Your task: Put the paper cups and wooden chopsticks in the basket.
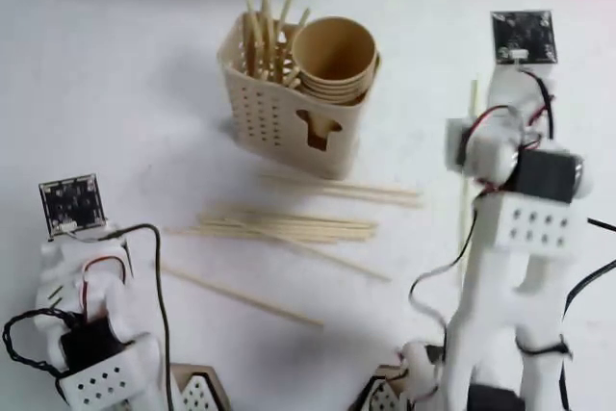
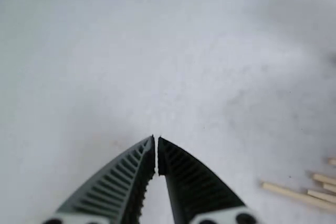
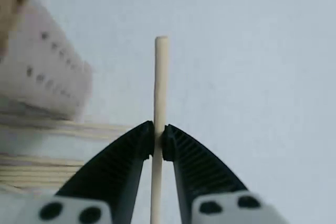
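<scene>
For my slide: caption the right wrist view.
Right gripper clamps one wooden chopstick; basket nearby.

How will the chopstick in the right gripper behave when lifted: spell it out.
Probably stiff: the chopstick juts straight past the right gripper with no sag. Likely light, being thin wood. It looks round and is pinched at one narrow spot, so it may pivot or slip between the jaws, and roll if dropped.
</scene>
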You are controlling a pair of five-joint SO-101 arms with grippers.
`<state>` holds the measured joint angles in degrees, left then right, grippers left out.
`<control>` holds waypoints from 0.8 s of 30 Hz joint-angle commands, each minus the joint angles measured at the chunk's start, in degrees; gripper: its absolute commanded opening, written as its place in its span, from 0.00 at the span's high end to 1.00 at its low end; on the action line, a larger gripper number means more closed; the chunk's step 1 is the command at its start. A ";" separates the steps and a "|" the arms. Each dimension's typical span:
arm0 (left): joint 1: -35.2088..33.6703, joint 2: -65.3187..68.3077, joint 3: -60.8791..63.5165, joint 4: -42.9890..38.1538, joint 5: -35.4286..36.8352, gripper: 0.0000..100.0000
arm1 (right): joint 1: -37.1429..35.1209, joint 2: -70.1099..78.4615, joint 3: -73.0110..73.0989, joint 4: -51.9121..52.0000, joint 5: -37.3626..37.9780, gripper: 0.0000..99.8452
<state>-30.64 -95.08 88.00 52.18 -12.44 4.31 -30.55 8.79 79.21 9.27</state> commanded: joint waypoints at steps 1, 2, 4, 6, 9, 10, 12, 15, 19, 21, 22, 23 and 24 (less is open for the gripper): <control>-0.31 -0.66 -0.44 -0.26 -0.62 0.97 | -8.92 -4.97 -5.10 -0.75 -6.42 0.98; -0.31 -0.66 -0.44 -0.26 -0.62 0.97 | -11.03 -5.23 -6.07 -1.89 -8.00 0.98; -0.31 -0.66 -0.44 -0.26 -0.62 0.97 | -14.81 -5.41 -7.82 -5.67 -11.08 0.98; -0.31 -0.66 -0.44 -0.26 -0.62 0.97 | -18.24 -5.32 -8.70 -11.30 -13.63 0.98; -0.31 -0.66 -0.44 -0.26 -0.62 0.97 | -22.55 -5.23 -8.70 -22.37 -14.86 0.98; -0.31 -0.66 -0.44 -0.26 -0.62 0.97 | -23.96 -5.23 -8.62 -26.15 -14.86 0.98; -0.40 -0.66 -0.44 -0.26 -0.62 0.97 | -26.42 -4.35 -8.62 -33.98 -14.68 0.98; -0.40 -0.66 -0.44 -0.26 -0.62 0.97 | -28.97 -1.01 -8.79 -45.85 -14.59 0.98; -0.40 -0.66 -0.44 -0.26 -0.62 0.97 | -30.02 6.20 -9.05 -59.74 -14.59 0.98; -0.40 -0.66 -0.44 -0.26 -0.62 0.97 | -30.02 9.63 -9.05 -65.63 -14.59 0.98; -0.40 -0.66 -0.44 -0.26 -0.62 0.97 | -29.85 11.21 -9.05 -68.44 -14.59 0.98; -0.40 -0.66 -0.44 -0.26 -0.62 0.97 | -29.76 12.62 -9.05 -70.64 -14.51 0.98; -0.40 -0.66 -0.44 -0.35 -0.62 0.97 | -29.76 14.11 -9.05 -72.40 -14.51 0.98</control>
<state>-30.64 -95.08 88.00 52.18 -12.44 -24.88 -18.68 2.46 13.54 -4.88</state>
